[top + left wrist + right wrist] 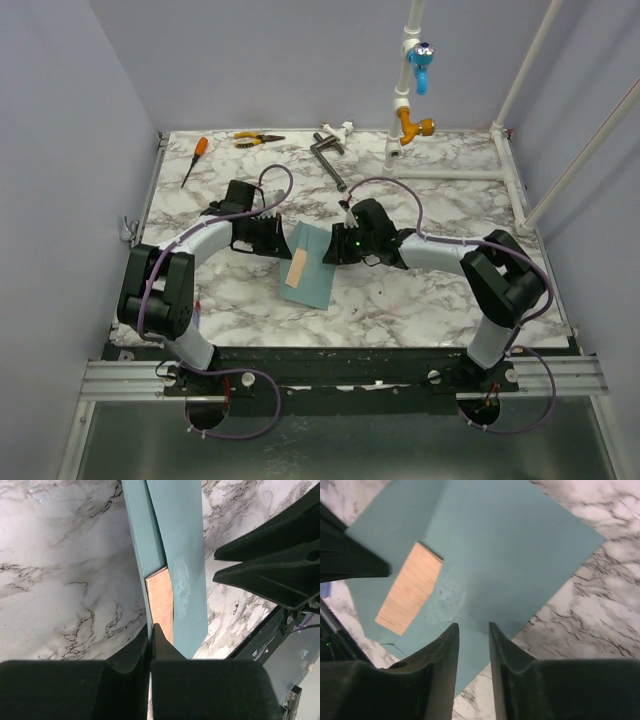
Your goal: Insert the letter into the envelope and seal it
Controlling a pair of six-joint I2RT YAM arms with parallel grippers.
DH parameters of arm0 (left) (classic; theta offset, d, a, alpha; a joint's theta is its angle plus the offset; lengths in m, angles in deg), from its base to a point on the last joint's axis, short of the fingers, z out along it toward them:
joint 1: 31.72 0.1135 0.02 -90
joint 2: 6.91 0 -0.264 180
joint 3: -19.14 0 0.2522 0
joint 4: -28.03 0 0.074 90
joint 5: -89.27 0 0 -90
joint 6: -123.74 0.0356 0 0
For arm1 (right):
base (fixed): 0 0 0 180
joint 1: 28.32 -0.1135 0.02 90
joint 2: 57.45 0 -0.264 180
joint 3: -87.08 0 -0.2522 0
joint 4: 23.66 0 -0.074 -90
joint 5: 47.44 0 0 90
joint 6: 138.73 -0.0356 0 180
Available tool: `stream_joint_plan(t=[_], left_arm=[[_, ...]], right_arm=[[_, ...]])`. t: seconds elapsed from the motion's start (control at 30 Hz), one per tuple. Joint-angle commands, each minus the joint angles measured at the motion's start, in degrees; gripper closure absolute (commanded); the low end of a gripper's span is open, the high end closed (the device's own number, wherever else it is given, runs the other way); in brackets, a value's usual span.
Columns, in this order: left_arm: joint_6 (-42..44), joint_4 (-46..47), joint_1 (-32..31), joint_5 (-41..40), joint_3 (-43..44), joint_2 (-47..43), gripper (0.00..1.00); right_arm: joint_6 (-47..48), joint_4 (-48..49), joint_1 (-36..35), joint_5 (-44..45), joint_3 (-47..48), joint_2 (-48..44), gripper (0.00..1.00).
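- left end effector: fingers pressed together at the edge of the envelope
- right end effector: fingers apart over the envelope
- letter partly covered by the envelope, held above the counter

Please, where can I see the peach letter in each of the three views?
Top external: the letter is a thin peach strip near the centre, on the left part of the envelope.
Left wrist: the letter is low in the centre, partly covered by the envelope.
Right wrist: the letter is left of centre.
Shared landmark: the teal envelope around it.
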Motion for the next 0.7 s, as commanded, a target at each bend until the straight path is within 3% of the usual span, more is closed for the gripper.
stream_joint_plan(t=[0.0,0.17,0.37,0.67], left_arm=[[1.15,0.68,-0.68,-0.63,-0.83,-1.13,1.00],[1.06,0.77,-1.14,-0.80,-1.01,-1.63,1.00],[0.40,0.86,-1.31,-0.55,-1.02,-1.87,1.00],[0.09,1.38,-1.40,0.10,-1.10,-1.66,1.00]], right_arm=[[-2.67,4.92,-1.73,-4.73,2.93,0.83,0.70],[-6.96,9.50,-2.69,-7.54,7.28,5.56,0.79],[-6.60,7.28,-4.31,-7.70,13.52,10.92,0.86],[-6.04,5.22,-6.49,-7.33,15.61,15.39,0.92]])
